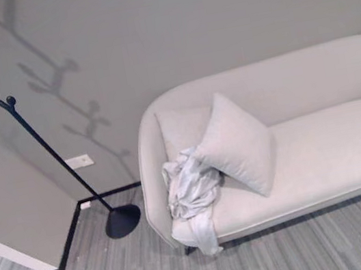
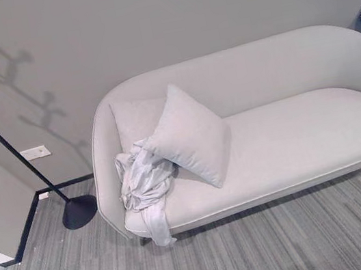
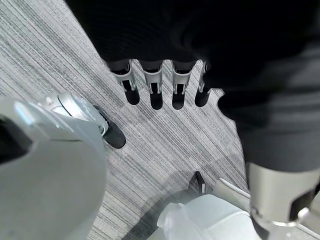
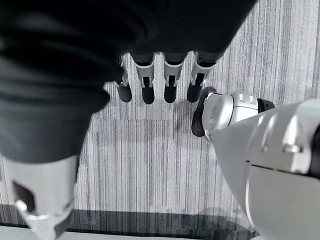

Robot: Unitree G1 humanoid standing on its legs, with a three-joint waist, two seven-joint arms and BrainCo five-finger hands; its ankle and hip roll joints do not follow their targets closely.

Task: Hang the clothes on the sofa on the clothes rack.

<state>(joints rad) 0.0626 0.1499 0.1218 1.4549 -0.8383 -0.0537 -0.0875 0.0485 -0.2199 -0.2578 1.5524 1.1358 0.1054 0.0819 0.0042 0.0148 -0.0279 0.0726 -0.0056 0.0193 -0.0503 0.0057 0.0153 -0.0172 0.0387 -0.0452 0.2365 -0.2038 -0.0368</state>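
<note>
A crumpled pale grey garment (image 1: pixel 191 195) lies on the left end of the light sofa (image 1: pixel 322 153), one end hanging over the seat's front edge; the garment (image 2: pixel 145 182) rests against a square cushion (image 2: pixel 192 143). A black clothes rack (image 1: pixel 28 133) with knobbed branches stands to the left of the sofa on a round base (image 1: pixel 123 221). My left hand (image 3: pixel 157 87) hangs over the striped carpet with straight fingers and holds nothing. My right hand (image 4: pixel 160 82) likewise hangs over the carpet, fingers straight and empty.
A second cushion (image 1: pixel 180 131) leans on the sofa's back behind the first. A grey wall with a white socket plate (image 1: pixel 79 161) runs behind. A wall corner (image 1: pixel 22 224) juts out at the left. Grey striped carpet (image 2: pixel 287 235) lies in front.
</note>
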